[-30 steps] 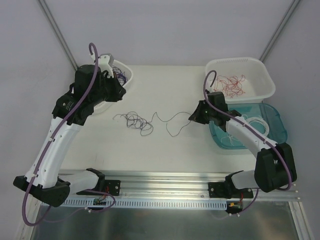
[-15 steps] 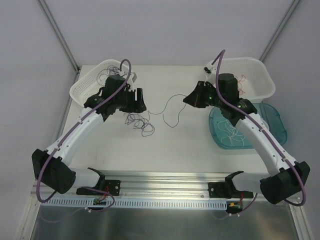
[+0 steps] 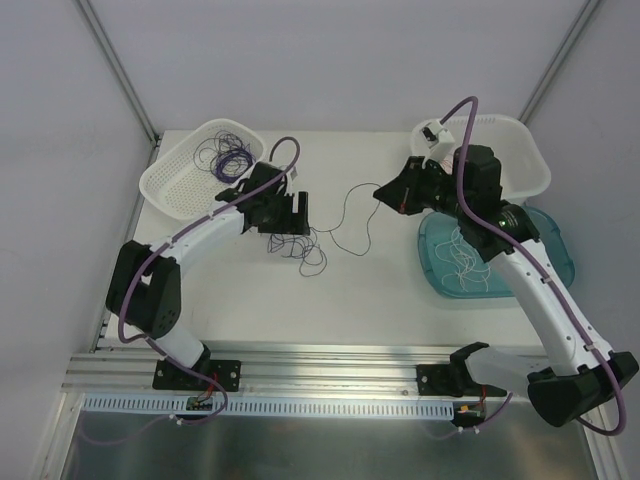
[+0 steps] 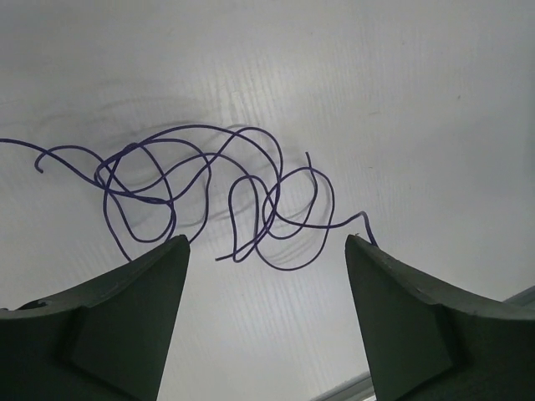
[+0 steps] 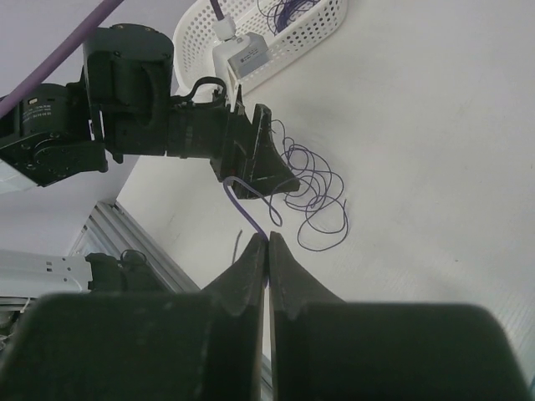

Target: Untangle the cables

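A tangle of thin dark purple cables (image 3: pixel 303 247) lies on the white table left of centre. My left gripper (image 3: pixel 291 224) hovers right over it, open; in the left wrist view the curly loops (image 4: pixel 209 127) lie just beyond the open gripper (image 4: pixel 266 242), and nothing is between the fingers. My right gripper (image 3: pixel 384 195) is shut on one purple strand (image 5: pixel 242 205), pinched at the tips of the gripper (image 5: pixel 268 238). That strand (image 3: pixel 345 200) trails in loose curves back to the tangle (image 5: pixel 316 190).
A white mesh basket (image 3: pixel 180 188) at the back left holds coiled purple wires (image 3: pixel 228 158). A white bin (image 3: pixel 525 150) stands at the back right. A teal tray (image 3: pixel 548 255) in front of it holds white wires (image 3: pixel 465 262). The metal rail (image 3: pixel 320 375) runs along the near edge.
My left arm swung from the basket down over the tangle and its gripper opened. My right gripper, still shut on the strand, lifted up and slightly back, pulling the strand out.
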You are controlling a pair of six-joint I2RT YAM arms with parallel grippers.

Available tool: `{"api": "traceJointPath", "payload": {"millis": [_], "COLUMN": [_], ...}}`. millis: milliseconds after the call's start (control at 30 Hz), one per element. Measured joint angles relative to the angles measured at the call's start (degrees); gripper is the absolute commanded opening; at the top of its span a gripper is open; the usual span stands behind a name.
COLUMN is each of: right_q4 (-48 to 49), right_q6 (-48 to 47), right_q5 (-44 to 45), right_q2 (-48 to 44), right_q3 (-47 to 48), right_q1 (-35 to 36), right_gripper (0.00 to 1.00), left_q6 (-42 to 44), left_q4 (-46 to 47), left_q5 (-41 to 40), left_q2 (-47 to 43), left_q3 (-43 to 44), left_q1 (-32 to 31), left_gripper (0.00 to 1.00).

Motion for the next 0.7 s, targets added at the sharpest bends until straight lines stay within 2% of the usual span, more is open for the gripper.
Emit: {"api": "traceJointPath", "payload": {"millis": [133, 367, 533, 700], "right_q4": [-1.18, -1.68, -1.64, -1.18], "right_q6": [-0.24, -0.42, -0.44, -0.15], "right_q5": [0.04, 0.15, -0.09, -1.11], "right_q2": [-0.55, -2.43, -3.80, -4.50], "right_q3": [0.00, -0.02, -0.15, -1.33], "right_q1": [0.00, 0.00, 0.00, 0.00], "right_gripper": [0.01, 0.01, 0.01, 0.01], "left_q6": [2.40, 9.03, 14.53, 18.18], "left_q4": [5.60, 17.25, 31.08, 42.03], "left_q5": [0.02, 3.69, 7.87, 10.62], "left_q2": [-1.68, -11.23, -16.26, -15.56], "left_q3": [-3.34, -18.58, -29.18, -31.56], "left_q1": [-2.47, -3.19, -3.34, -4.04], "left_gripper": [0.79, 0.86, 0.89, 0.89]}}
